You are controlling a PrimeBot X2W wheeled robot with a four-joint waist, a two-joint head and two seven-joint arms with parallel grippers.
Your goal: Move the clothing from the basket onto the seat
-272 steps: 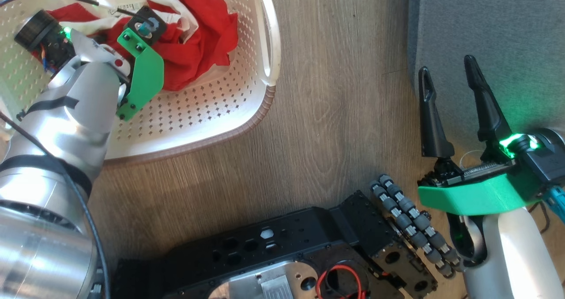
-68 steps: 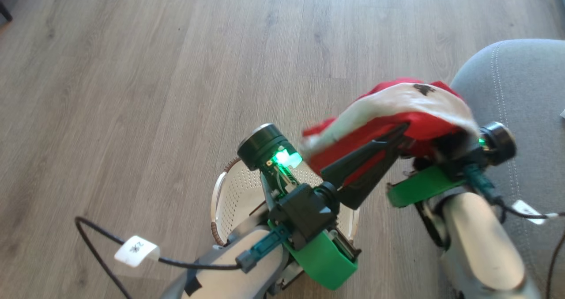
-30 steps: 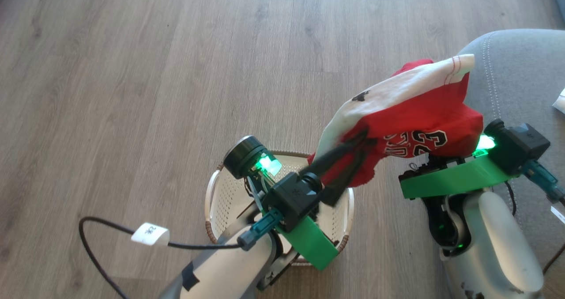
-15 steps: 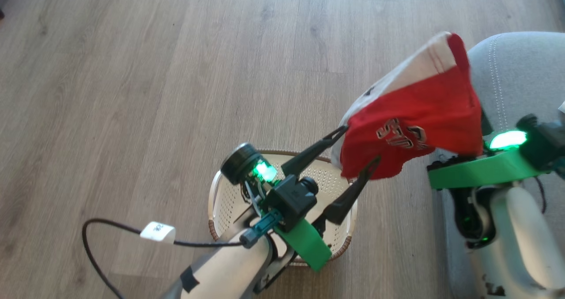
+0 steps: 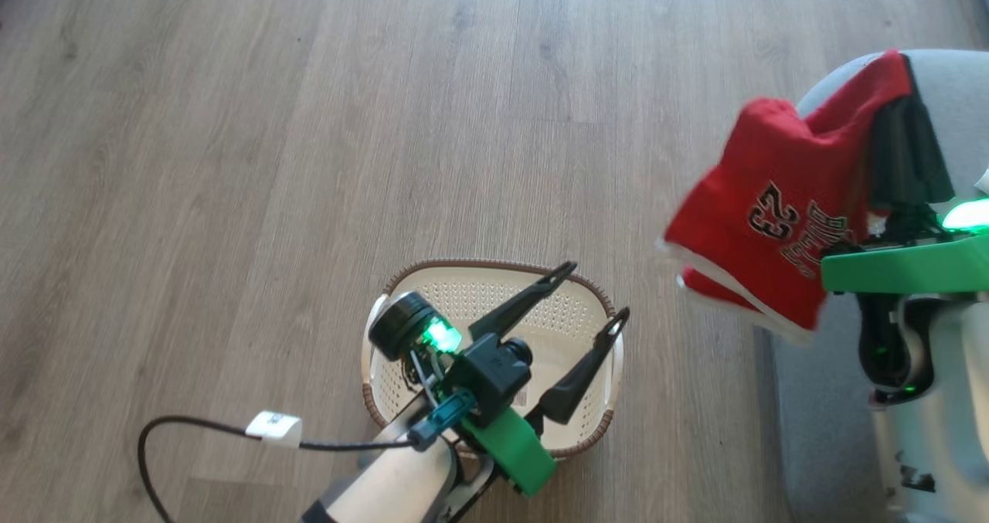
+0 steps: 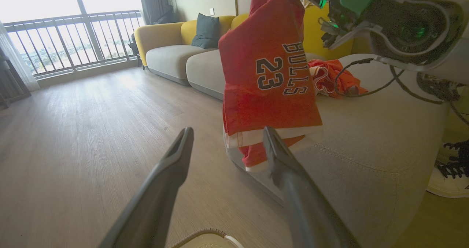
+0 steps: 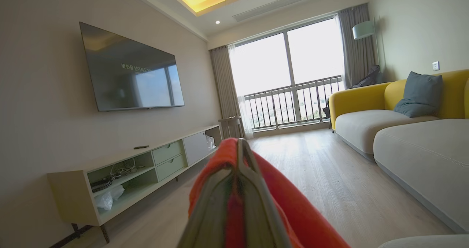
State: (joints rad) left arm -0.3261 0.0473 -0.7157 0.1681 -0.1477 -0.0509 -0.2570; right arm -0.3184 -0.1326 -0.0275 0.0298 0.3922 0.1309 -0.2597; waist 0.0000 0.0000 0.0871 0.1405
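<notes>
Currently carrying jersey (image 5: 773, 222) in right gripper (image 5: 902, 121), jaws pinched fully together on a fold at its top, red fabric bulging either side in right wrist view. Hanging long axis straight down from that pinch, "23" facing out, white hem lowest.

Key relation, head view: jersey at 9 o'clock of the seat (image 5: 958, 83), straddling its rounded corner, lower half apparently out over floor (image 5: 309, 160) rather than cushion. Same story in left wrist view: hem down near the seat's front corner, just beside it; cannot tell if touching.

By that reading, needs travel toward 3 o'clock, further in over the cushion, before letting go. Risky to release from this spot: likely slide off the edge.

Already lying further in on the cushion: another red garment (image 6: 329, 77), well apart from the hanging one.

Left gripper (image 5: 595, 291) spread wide, holding nothing, hovering over basket (image 5: 494, 268) at 8 o'clock of the jersey, well apart. Nothing red visible in what shows of the basket.

Nearer arm for the drop: right, with load already on it. No role for left.
</notes>
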